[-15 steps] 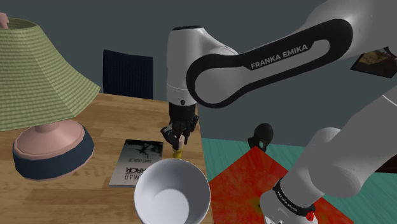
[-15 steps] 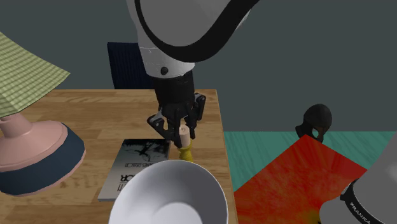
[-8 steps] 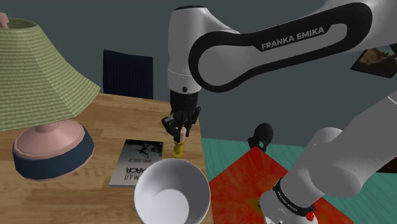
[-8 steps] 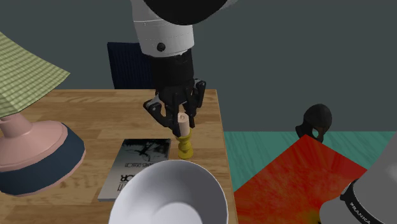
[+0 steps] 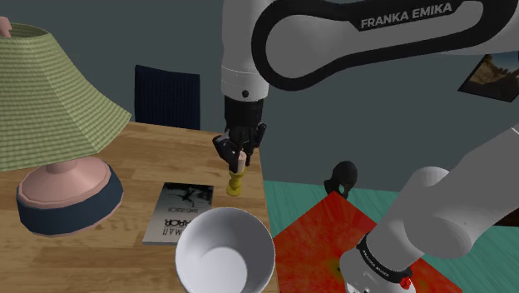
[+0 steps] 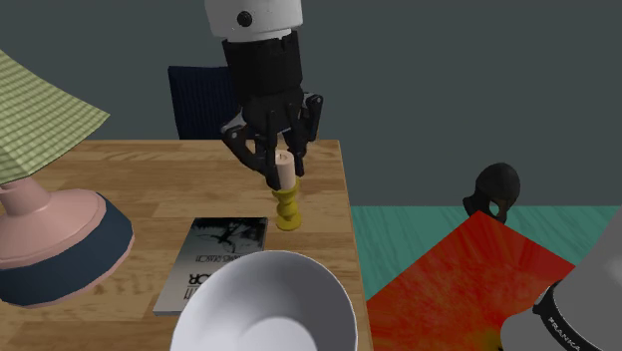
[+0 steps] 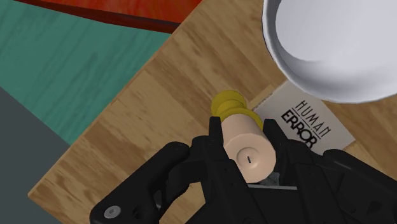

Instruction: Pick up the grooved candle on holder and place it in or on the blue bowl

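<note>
Wood desk (image 5: pixel 141 158) under the hand, big green-shaded lamp (image 5: pixel 50 91) well off to one side of it. White bowl (image 5: pixel 249 241) near the hand, lower down, w/ a booklet (image 5: pixel 176 212) just beside. Hand (image 6: pixel 282 172) clamped tight on the cream candle (image 6: pixel 286 170), gripping its top. Candle's upright, yellow holder (image 6: pixel 288 211) hanging below the hand, over the desk nr its edge.

You see the pale peach candle on a knobbed yellow holder (image 6: pixel 287 194) standing upright, its top clasped in the black gripper (image 6: pixel 282 166), over the wooden table (image 6: pixel 150 179) near its edge. The round white bowl (image 6: pixel 249 309) sits upright near it.
</note>
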`<action>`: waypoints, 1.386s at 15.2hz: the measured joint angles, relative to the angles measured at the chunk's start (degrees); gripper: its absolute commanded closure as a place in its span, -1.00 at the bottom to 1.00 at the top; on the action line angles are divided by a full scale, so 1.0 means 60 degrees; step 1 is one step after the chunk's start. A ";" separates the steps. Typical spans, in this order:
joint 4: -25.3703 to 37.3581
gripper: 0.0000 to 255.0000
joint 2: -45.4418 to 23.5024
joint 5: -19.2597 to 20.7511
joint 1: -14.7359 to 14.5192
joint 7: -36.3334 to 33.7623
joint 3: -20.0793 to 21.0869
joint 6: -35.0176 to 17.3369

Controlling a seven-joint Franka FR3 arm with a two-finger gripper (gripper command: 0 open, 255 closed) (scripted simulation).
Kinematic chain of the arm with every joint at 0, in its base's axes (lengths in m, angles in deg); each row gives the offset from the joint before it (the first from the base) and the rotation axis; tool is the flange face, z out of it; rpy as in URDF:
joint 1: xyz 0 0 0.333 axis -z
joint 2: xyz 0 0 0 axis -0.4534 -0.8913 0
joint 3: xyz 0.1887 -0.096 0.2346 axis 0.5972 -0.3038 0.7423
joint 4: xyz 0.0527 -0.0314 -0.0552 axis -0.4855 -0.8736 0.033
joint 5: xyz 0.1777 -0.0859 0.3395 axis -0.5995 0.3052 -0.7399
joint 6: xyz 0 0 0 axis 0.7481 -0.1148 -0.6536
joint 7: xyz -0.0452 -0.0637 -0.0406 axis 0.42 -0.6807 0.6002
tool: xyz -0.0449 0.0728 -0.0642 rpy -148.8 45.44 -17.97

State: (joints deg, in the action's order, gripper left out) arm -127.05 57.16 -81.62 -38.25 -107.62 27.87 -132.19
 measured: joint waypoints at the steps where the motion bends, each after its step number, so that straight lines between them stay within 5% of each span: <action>1: 0.0063 1.00 0.0069 -0.0017 -0.0004 0.0009 -0.0017 0.0129; 16: 0.1785 1.00 0.0291 0.0022 0.0051 -0.0003 -0.0203 0.2064; 21: 0.2152 1.00 0.0507 -0.0282 -0.0289 -0.0804 0.0279 0.2548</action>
State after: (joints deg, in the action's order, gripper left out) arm -114.14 60.20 -83.31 -39.99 -112.44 29.54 -116.91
